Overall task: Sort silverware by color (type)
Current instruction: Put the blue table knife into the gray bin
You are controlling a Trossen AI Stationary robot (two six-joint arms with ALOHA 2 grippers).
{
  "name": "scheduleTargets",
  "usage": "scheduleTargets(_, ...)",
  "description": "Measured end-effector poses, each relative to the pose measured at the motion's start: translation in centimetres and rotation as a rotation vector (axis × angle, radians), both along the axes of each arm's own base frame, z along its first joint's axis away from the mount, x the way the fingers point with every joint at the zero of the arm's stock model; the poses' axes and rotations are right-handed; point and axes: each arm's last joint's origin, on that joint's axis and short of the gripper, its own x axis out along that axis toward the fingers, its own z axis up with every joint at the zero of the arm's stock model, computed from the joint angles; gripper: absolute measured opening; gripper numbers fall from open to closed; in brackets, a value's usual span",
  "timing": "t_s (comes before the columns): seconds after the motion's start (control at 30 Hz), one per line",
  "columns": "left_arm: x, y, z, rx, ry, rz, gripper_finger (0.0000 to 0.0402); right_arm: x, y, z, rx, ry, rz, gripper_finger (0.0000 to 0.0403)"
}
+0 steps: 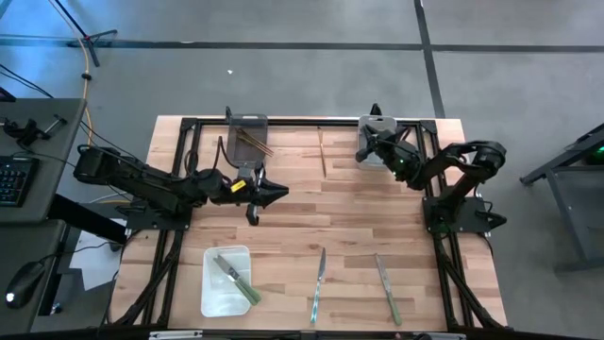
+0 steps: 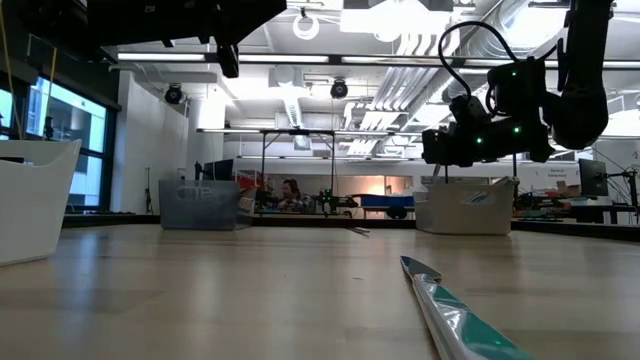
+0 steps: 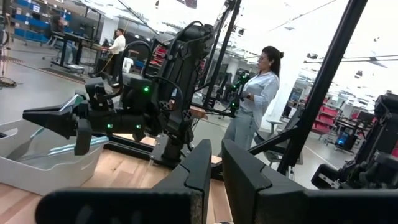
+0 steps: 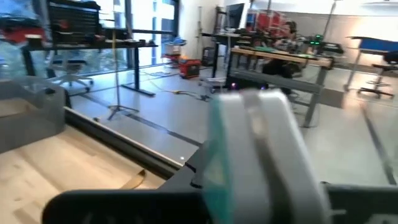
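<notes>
My right gripper (image 1: pixel 362 151) hovers level over the white bin (image 1: pixel 377 123) at the far right, fingers together. A pale-teal utensil (image 3: pixel 62 149) leans inside that bin, its end above the rim (image 2: pixel 490 190). My left gripper (image 1: pixel 281 194) waits shut and empty above mid-table. A silvery knife (image 1: pixel 318 283) and a green-handled knife (image 1: pixel 388 288) lie flat near the front edge. One brown stick (image 1: pixel 322 151) lies at the far middle, and more brown sticks (image 1: pixel 253 142) rest in the grey bin (image 1: pixel 247 123). Green-handled pieces (image 1: pixel 236 279) lie in the white tray (image 1: pixel 209 302). My right gripper shows a pale-teal strip (image 4: pixel 214 168) right beside its fingers (image 4: pixel 280 155) in its blurred wrist view. I cannot tell whether the fingers touch it.
Black frame rails run along both table sides and the far edge. A person (image 3: pixel 255 106) stands beyond the table behind the right arm. Bare wood lies between the two arms and in front of the bins.
</notes>
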Motion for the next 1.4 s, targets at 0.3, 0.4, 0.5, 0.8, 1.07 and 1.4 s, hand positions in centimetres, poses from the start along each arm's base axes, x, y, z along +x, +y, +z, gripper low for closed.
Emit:
scheduleTargets(0.3, 0.0, 0.0, 0.0, 0.000, 0.000, 0.000, 0.0033, 0.2, 0.5, 0.0, 0.036, -0.014, 0.009, 0.0096)
scheduleTargets(0.4, 0.0, 0.0, 0.0, 0.000, 0.000, 0.000, 0.0033, 0.0, 0.6, 0.5, 0.061, -0.010, 0.008, 0.0114)
scheduleTargets(0.5, 0.0, 0.0, 0.0, 0.000, 0.000, 0.000, 0.0033, -0.3, 0.8, 1.1, 0.089, 0.005, 0.006, 0.0122)
scheduleTargets(0.8, 0.0, 0.0, 0.0, 0.004, 0.000, 0.001, 0.0033, -1.9, 1.8, 3.0, 0.145, 0.080, -0.001, 0.0082)
scheduleTargets(1.07, 0.0, 0.0, 0.0, 0.008, 0.000, 0.001, 0.0033, -3.2, 2.2, 3.8, 0.181, 0.103, -0.042, 0.0009)
scheduleTargets(1.4, 0.0, 0.0, 0.0, 0.008, 0.001, 0.001, 0.0033, -3.8, 2.3, 2.8, 0.314, 0.110, -0.089, 0.0068)
